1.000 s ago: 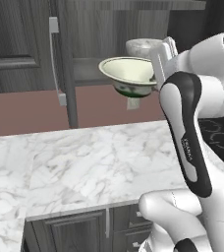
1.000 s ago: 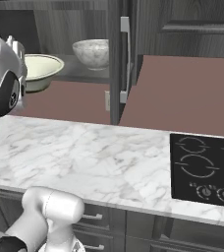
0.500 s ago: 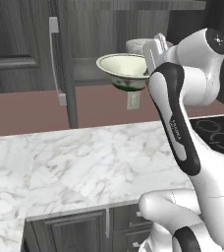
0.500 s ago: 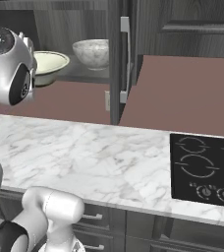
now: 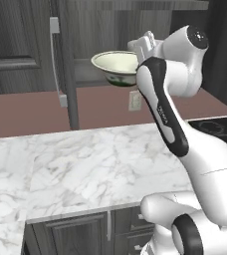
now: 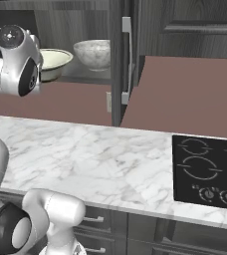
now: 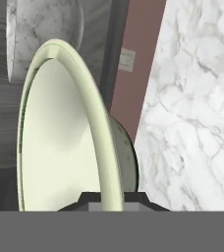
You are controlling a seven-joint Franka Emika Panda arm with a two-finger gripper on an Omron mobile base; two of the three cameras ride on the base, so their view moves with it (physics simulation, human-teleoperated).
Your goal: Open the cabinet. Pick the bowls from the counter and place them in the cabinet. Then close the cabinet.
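While the cream bowl (image 5: 116, 65) hangs at the open cabinet (image 5: 65, 60) above the counter (image 5: 85, 164), the marbled bowl (image 6: 93, 53) already sits inside. The pincer (image 7: 109, 197) pinches its rim; next, probably release onto the shelf.

You have one bowl inside the open cabinet (image 6: 85, 74) and one held in front of it, above the counter (image 6: 100, 159). The flared bowl (image 6: 53, 60) hangs left of the rounder bowl (image 6: 93, 52), near it. The open door with its bar handle (image 6: 127, 60) stands right of them. The cooktop (image 6: 207, 169) lies at the counter's right end. The gripper (image 7: 109, 197) is at the flared bowl's rim.
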